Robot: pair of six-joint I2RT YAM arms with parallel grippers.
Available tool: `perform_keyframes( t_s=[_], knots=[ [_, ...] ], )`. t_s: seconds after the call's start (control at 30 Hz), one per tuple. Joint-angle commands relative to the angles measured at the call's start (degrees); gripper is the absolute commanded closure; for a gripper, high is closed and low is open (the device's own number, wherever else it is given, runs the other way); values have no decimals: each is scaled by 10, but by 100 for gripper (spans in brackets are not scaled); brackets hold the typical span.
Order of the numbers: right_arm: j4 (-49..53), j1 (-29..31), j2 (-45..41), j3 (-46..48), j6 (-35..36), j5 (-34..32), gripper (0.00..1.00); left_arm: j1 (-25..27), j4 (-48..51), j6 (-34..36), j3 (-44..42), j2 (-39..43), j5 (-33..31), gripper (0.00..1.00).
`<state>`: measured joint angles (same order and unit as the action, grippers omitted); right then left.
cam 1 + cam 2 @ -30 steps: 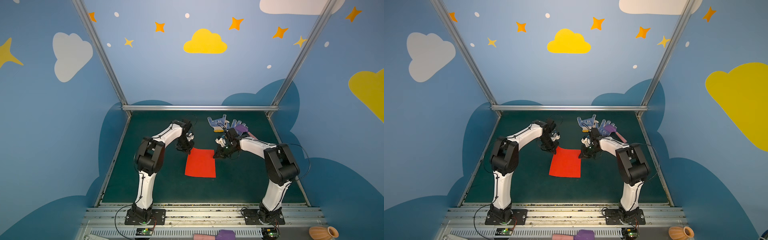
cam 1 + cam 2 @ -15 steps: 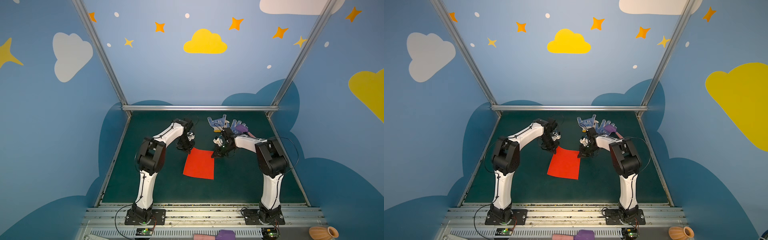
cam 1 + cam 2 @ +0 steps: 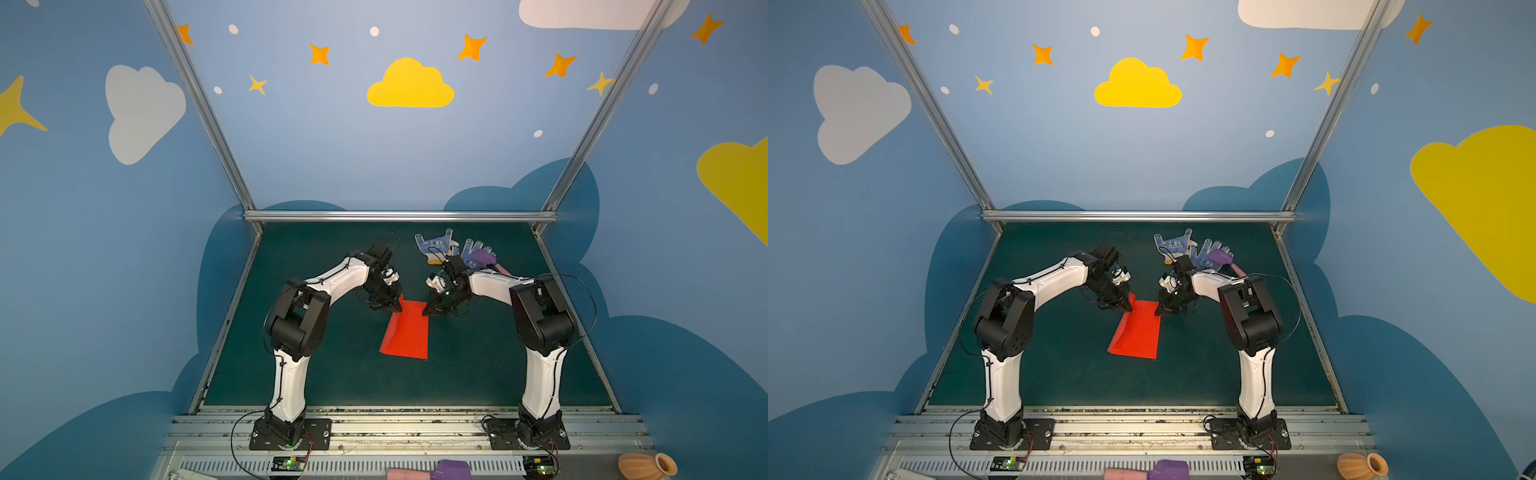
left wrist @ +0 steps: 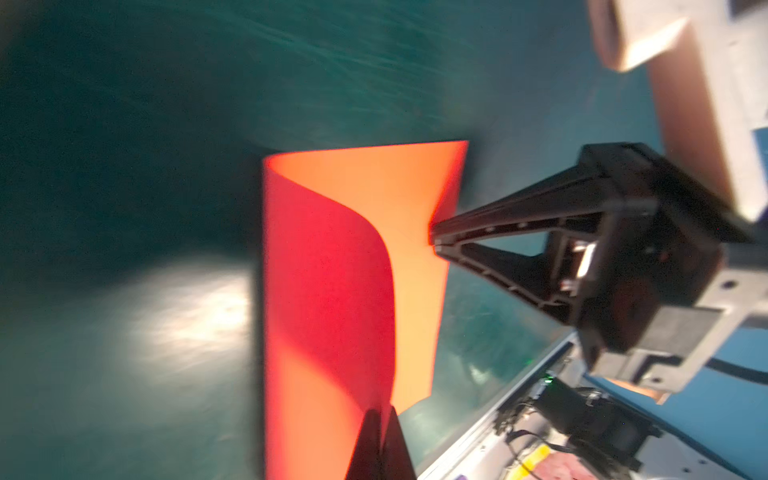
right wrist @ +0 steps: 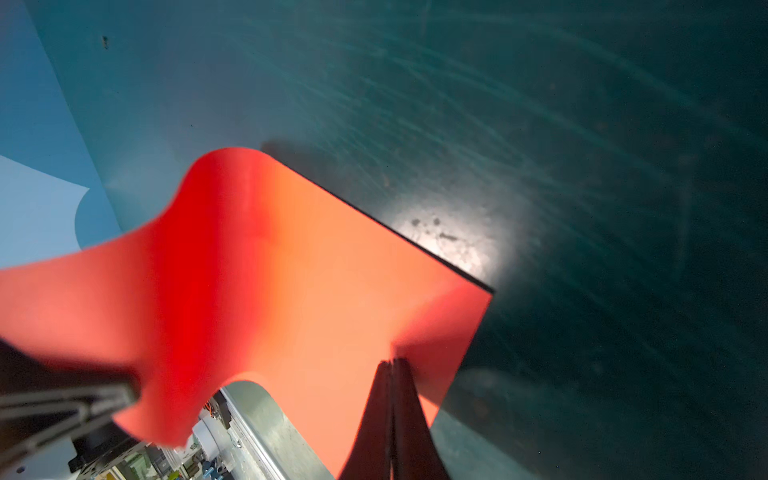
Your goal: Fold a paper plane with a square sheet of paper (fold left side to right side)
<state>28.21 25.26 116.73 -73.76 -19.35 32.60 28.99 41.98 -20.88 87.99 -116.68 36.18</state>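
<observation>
Seeing the square sheet of paper (image 3: 406,332) mid-table on the green mat (image 3: 332,374), between the two arms. Near edge flat on the mat only toward the right, far edge lifted.

Pinching the far left corner with the left gripper (image 3: 395,308), fully closed on the paper. Pinching the right side near the far corner with the right gripper (image 3: 427,312), also clamped on the paper. Confirmed in the right wrist view: jaws pressed together on the red edge.

Reading the sheet's left side as raised and curling inward, underside in shadow.

Can't see the pinched left corner itself in both top views: buried behind black fingers. Can't tell whether any crease is set.

Left wrist view slightly blurred; only the tips of the own jaws in frame, the rest cropped. Same cropping in the right wrist view, with the left gripper just a dark blur at the frame edge.

Behind the right arm (image 3: 498,286): blue-dotted gloves (image 3: 436,246) and purple spatula, partly covered, handle mostly hidden.

At the lower edge of both top views: pink-and-purple item (image 3: 432,473), cropped, not identifiable. Orange vase (image 3: 646,465) off the mat.
</observation>
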Motion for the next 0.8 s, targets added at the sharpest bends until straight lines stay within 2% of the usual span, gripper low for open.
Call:
perform_keyframes(
  t_s=[0.0,0.27,0.53,0.77],
  knots=[
    [16,4,30,12,13,-19,100,20,-99,-96,-10,5,15,97],
    [12,5,28,16,15,2,100,55,-163,-186,-4,-24,-46,97],
    [-5,-10,-26,19,-14,25,100,77,-172,-206,-4,-51,-83,97],
    [-35,-34,-103,76,-42,21,100,82,-182,-211,-15,-57,-86,97]
  ],
)
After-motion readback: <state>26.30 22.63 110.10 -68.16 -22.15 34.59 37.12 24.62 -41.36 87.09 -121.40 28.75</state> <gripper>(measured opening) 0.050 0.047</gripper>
